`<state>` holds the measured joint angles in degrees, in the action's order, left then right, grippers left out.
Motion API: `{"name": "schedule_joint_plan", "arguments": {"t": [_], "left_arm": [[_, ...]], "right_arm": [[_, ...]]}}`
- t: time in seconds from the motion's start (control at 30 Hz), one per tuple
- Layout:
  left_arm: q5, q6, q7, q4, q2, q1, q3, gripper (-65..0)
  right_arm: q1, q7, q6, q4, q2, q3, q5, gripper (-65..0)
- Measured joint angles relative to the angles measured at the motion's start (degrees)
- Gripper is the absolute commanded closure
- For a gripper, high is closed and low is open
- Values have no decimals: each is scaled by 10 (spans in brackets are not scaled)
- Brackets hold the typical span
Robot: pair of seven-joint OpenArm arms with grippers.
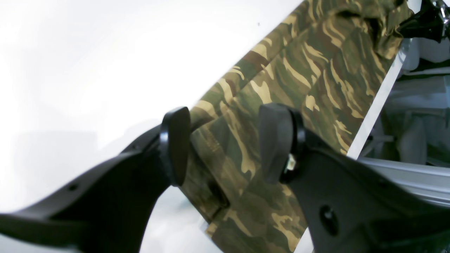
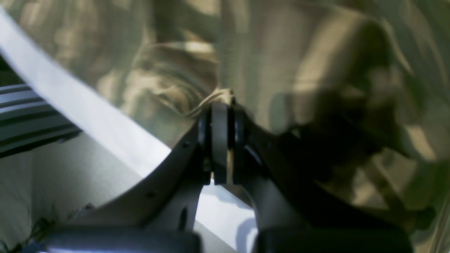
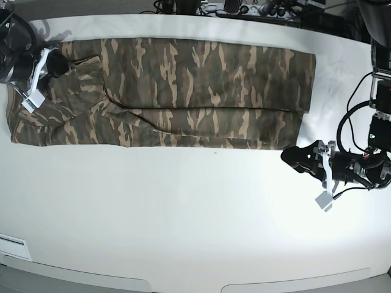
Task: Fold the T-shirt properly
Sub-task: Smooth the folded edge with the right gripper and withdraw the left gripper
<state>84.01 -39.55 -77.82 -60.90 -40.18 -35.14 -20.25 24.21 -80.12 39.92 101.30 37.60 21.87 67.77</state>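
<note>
We record the T-shirt (image 3: 165, 91) folded in a long band across the table's (image 3: 183, 207) far side. Our right gripper (image 3: 56, 63) is clamped on cloth at one end; our left gripper (image 3: 299, 156), jaws apart and empty, sits just beside the opposite corner.

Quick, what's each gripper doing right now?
Left gripper: open, holding nothing, poised over the T-shirt.
Right gripper: closed on the T-shirt.

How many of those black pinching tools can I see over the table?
2. The right tool pinches the T-shirt at its collar end; the left tool sits open beside the shirt's other end.
</note>
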Motion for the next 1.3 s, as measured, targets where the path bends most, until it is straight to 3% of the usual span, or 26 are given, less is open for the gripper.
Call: {"name": "schedule_joint_plan", "arguments": {"t": [0.07, 0.23, 0.3, 0.43, 0.67, 0.7, 0.77, 0.83, 0.87, 1.03, 1.17, 1.3], "left_arm": [[0, 0, 0, 0, -1, -2, 0, -329], [0, 0, 0, 0, -2, -2, 0, -329], [0, 0, 0, 0, -1, -1, 0, -329], [0, 0, 0, 0, -2, -1, 0, -329], [0, 0, 0, 0, -2, -1, 0, -329], [0, 0, 0, 0, -3, -1, 0, -329], [0, 0, 0, 0, -6, -2, 0, -329], [0, 0, 0, 0, -12, -1, 0, -329], [0, 0, 3, 0, -16, -1, 0, -329], [0, 0, 9, 0, -28, -3, 0, -329], [0, 5, 9, 0, -27, -3, 0, -329], [0, 5, 10, 0, -29, -3, 0, -329]], "right_arm": [[9, 0, 0, 0, 0, 0, -13, -4], [13, -5, -24, 0, -1, 0, 52, -339], [13, -5, -24, 0, -2, 0, 108, -395], [-5, -5, -4, 0, -1, 0, 139, -394], [-66, -5, -2, 62, 2, 0, 158, -390], [-72, -5, -2, 70, 1, 0, 162, -380], [-76, -5, -2, 72, 2, 0, 162, -278], [-72, -3, -2, 71, -2, 0, 100, -67], [-70, -7, -2, 67, -7, 0, 58, 0], [-56, 147, 0, 46, -46, 0, -120, 0], [-42, 221, -2, -10, -80, 0, -238, 0], [-47, 276, 2, -72, -97, 4, -267, 0]]}}
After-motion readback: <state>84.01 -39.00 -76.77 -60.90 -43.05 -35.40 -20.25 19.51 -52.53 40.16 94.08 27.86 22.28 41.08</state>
